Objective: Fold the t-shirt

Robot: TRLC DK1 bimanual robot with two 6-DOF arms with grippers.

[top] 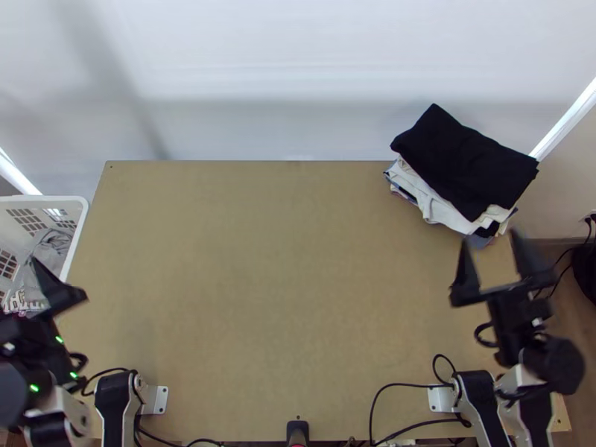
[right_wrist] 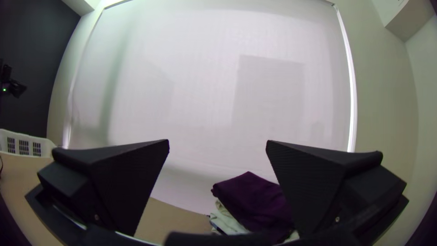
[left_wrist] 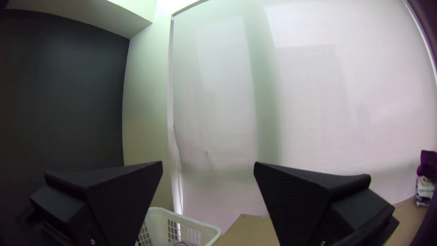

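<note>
Black cloth [top: 465, 160], folded, tops a stack of light and dark folded garments [top: 426, 203] at the far right corner of the surface [top: 276, 283], and grey cloth [top: 54, 247] lies bunched in the white basket [top: 74, 200] by the left edge; I cannot tell which piece is the t-shirt. The left end effector [top: 59, 294] hangs near the basket, its 2 fingers wide apart with nothing between them. Nearer the stack, the right end effector [top: 489, 235] is likewise spread and holding nothing.
</note>
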